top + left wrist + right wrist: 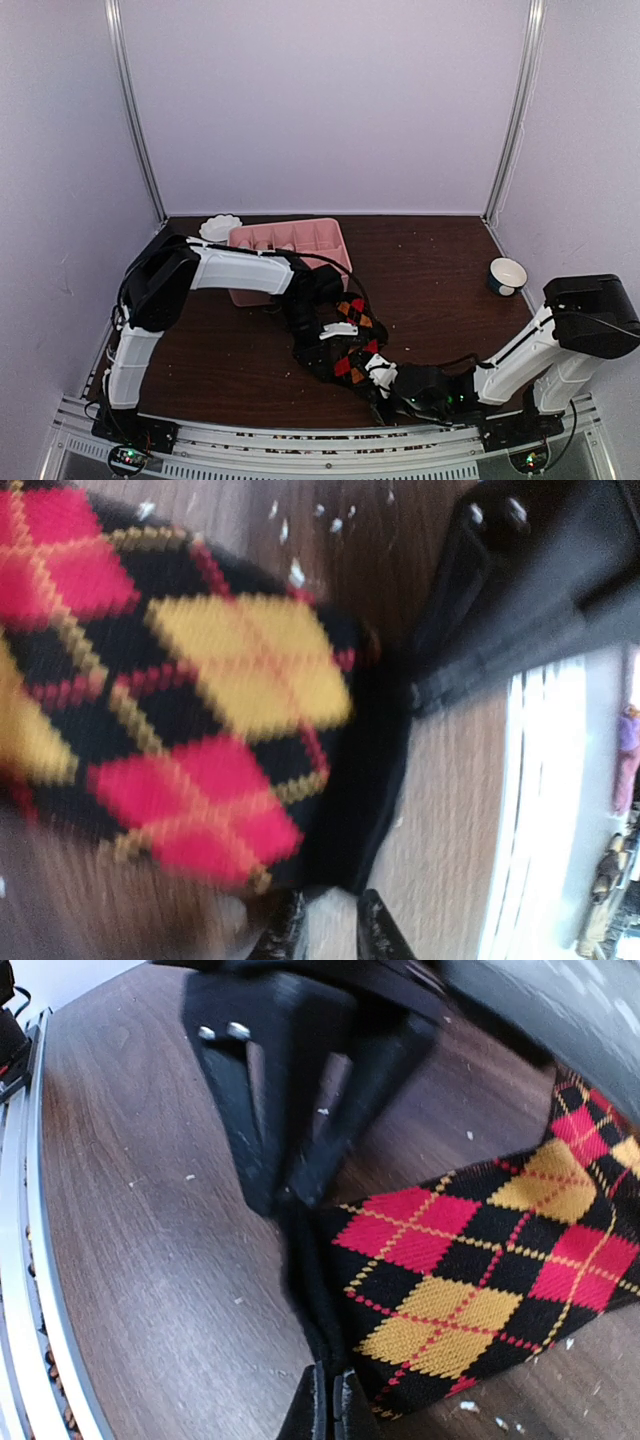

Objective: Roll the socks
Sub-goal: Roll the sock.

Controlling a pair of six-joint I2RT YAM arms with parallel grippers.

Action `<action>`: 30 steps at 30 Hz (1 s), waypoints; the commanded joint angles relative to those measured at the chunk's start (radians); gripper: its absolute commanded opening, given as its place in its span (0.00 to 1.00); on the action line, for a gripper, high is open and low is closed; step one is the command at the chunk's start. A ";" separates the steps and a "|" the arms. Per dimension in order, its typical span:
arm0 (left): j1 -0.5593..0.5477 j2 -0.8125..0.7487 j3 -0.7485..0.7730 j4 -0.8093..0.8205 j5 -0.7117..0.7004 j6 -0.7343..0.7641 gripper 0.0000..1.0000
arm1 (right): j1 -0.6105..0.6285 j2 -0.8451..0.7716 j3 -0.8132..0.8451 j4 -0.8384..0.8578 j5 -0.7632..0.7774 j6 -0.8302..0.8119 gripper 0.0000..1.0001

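One black sock [352,345] with red, orange and yellow argyle diamonds lies stretched on the dark wooden table, between the two arms. My left gripper [338,330] sits over its near end. In the left wrist view its jaws [332,932] stand slightly apart, and the sock's black cuff [370,780] ends just beyond the tips. My right gripper [384,374] is at the sock's near end. In the right wrist view it [330,1408] is shut, pinching the black cuff edge of the sock [470,1260].
A pink compartment tray [290,238] stands at the back behind the left arm, with a white scalloped dish [220,228] beside it. A small white bowl [507,273] sits at the right edge. The metal rail [300,440] runs along the near edge. Crumbs dot the wood.
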 commanded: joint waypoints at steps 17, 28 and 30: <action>-0.025 -0.285 -0.260 0.271 -0.045 0.216 0.27 | -0.201 0.165 -0.169 0.278 -0.370 0.578 0.00; -0.101 -0.275 -0.257 0.311 -0.146 0.286 0.24 | -0.241 0.275 -0.149 0.273 -0.472 0.702 0.00; -0.113 -0.287 -0.266 0.312 -0.142 0.298 0.24 | -0.249 0.271 -0.142 0.235 -0.488 0.711 0.00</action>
